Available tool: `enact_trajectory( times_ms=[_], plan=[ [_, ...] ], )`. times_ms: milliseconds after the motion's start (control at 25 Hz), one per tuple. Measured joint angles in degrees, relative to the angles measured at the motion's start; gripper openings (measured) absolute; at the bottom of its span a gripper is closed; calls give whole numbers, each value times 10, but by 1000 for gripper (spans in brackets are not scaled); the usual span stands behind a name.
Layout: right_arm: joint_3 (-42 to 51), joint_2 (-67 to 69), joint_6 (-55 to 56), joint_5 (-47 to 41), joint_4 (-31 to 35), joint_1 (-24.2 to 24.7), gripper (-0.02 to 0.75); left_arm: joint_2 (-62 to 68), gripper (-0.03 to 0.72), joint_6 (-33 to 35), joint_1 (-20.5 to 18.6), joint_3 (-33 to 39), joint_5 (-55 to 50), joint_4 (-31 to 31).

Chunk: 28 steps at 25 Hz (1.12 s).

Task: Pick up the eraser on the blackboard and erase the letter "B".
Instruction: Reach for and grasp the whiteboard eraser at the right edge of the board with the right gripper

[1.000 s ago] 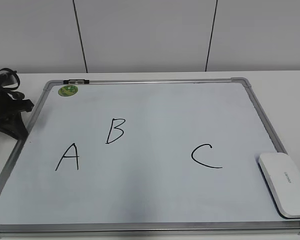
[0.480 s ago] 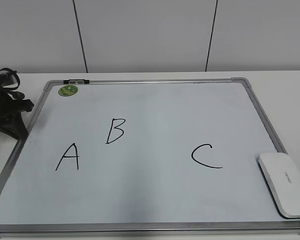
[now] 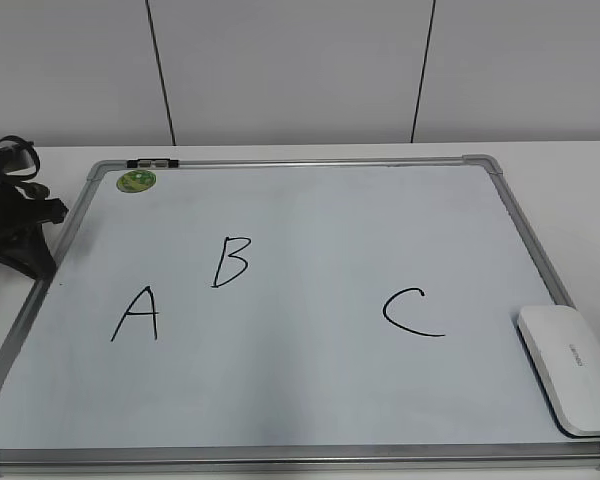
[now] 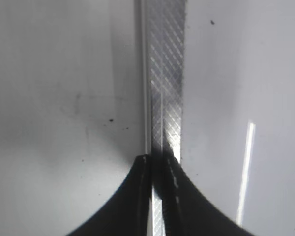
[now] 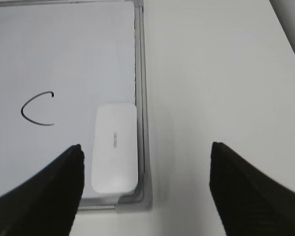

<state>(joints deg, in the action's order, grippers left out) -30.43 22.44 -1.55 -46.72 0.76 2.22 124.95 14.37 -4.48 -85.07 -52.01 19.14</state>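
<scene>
The white eraser (image 3: 570,368) lies on the blackboard (image 3: 320,220) in its near right corner, against the grey frame. The black letter "B" (image 3: 230,261) stands left of centre, between "A" (image 3: 137,314) and "C" (image 3: 412,313). My right gripper (image 5: 145,153) hangs open and wide above that corner. The eraser (image 5: 115,147) shows just inside its left finger (image 5: 64,177), and nothing is held. My left gripper (image 4: 160,160) is shut, with its tips low over the board's metal frame (image 4: 165,73). The left arm (image 3: 12,215) sits dark at the board's left edge.
The board has a round green sticker (image 3: 137,181) and a small clip (image 3: 152,162) at its far left corner. White table (image 5: 221,73) runs to the right of the frame. A white panelled wall (image 3: 300,70) stands behind the table.
</scene>
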Motion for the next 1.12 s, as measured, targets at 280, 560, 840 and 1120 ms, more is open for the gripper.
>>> enact_trajectory(
  times_ms=[280,560,840,1120],
  plan=[
    [7,112,-3,102,20,0,590,0,36,0,0,0,0,1],
    [8,262,-53,107,43,0,590,0,36,0,0,0,0,1],
    [-13,383,-142,104,130,0,606,0,36,0,0,0,0,1],
    [-72,492,-151,76,131,-31,610,0,37,0,0,0,0,1]
  ],
)
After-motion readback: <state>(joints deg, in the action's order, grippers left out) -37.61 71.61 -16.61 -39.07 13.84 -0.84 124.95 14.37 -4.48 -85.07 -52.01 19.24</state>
